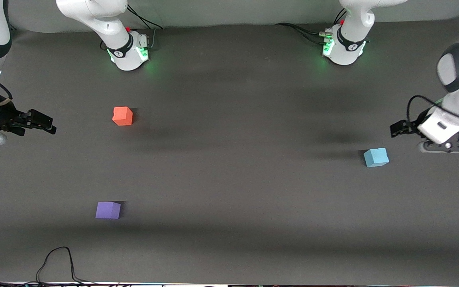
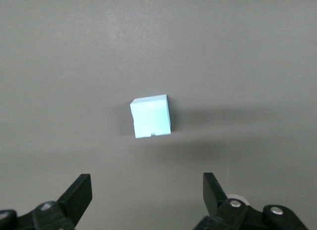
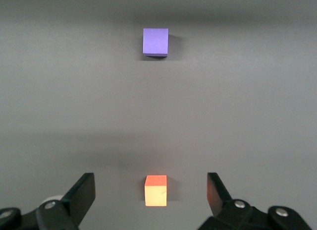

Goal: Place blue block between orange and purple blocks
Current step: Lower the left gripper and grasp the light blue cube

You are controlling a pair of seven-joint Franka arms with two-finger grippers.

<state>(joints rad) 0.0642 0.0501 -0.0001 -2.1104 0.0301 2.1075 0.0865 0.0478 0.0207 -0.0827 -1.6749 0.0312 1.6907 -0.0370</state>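
The dark grey desk [image 1: 229,179] carries only three small cubes, each standing apart from the others. Both arms hang in the air at its ends. The right gripper [image 1: 48,123] is up over the right arm's end of the desk, fingers spread wide and empty, and that arm looks to be waiting. The left gripper [image 2: 147,196] hovers over the left arm's end, fingers apart with nothing between them.

The orange block [image 1: 122,116] lies toward the right arm's end; the purple block [image 1: 108,210] lies at the same end, nearer to the front camera, with bare desk between them.

The blue block [image 1: 376,157] rests flat on the desk at the left arm's end, well apart from the other two and just beside the spot below the left gripper.

It looks like a matte foam or light wooden cube: probably light, fairly stiff, not slippery and not fragile. Two opposite flat side faces, away from the small notch on its top edge, seem the safest hold.
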